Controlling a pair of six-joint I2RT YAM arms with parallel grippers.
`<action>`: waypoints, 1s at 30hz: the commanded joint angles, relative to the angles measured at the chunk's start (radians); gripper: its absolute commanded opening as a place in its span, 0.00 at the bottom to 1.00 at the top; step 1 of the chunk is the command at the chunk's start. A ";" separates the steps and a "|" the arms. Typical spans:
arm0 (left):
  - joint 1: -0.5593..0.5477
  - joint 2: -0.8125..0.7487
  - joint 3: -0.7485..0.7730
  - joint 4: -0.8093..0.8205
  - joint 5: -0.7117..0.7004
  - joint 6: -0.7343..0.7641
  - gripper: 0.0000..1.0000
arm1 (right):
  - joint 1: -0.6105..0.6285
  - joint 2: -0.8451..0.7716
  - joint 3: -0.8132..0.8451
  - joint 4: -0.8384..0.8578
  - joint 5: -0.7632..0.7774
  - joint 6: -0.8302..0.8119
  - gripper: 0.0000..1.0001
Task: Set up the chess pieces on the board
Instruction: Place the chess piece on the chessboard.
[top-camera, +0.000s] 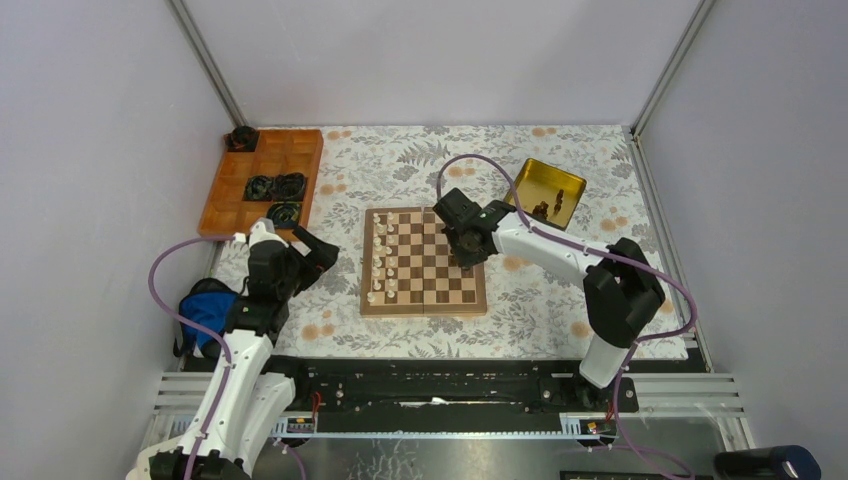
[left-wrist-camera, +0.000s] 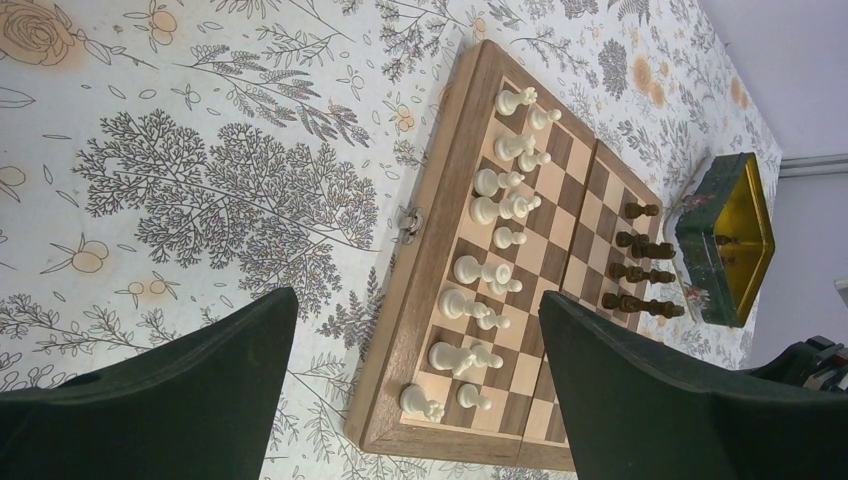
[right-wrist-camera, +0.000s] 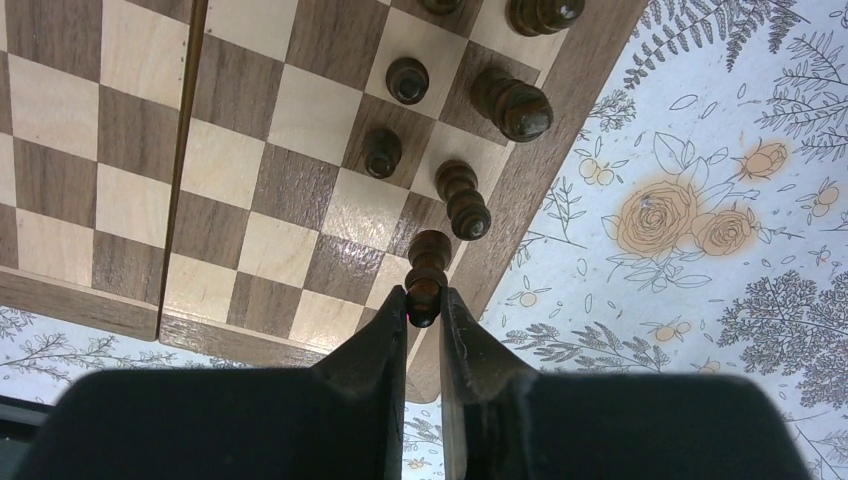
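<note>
The board (top-camera: 425, 309) lies mid-table. Cream-white chess pieces (top-camera: 380, 262) stand in two files along its left side, also seen in the left wrist view (left-wrist-camera: 495, 215). Several dark brown pieces (right-wrist-camera: 462, 198) stand at its right edge. My right gripper (right-wrist-camera: 425, 310) is shut on the head of one upright dark piece (right-wrist-camera: 427, 275), over an edge square beside the border (right-wrist-camera: 520, 190); from above it (top-camera: 467, 262) hangs over the board's right side. My left gripper (left-wrist-camera: 417, 298) is open and holds nothing, left of the board (top-camera: 312, 252).
An orange tray (top-camera: 235, 205) with black rings sits at the back left. A gold-lined tin (top-camera: 572, 183) holding a few dark pieces stands at the back right, behind the board. A blue cloth (top-camera: 205, 310) lies by the left arm. Grey walls close three sides.
</note>
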 joint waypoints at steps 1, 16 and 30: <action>0.006 -0.003 -0.008 0.015 -0.015 0.001 0.99 | -0.018 -0.002 0.003 0.020 0.005 -0.002 0.01; 0.006 -0.002 -0.015 0.015 -0.015 0.005 0.99 | -0.028 0.031 -0.008 0.036 -0.030 0.003 0.02; 0.006 0.002 -0.015 0.015 -0.038 0.011 0.99 | -0.039 0.038 -0.032 0.047 -0.055 0.015 0.03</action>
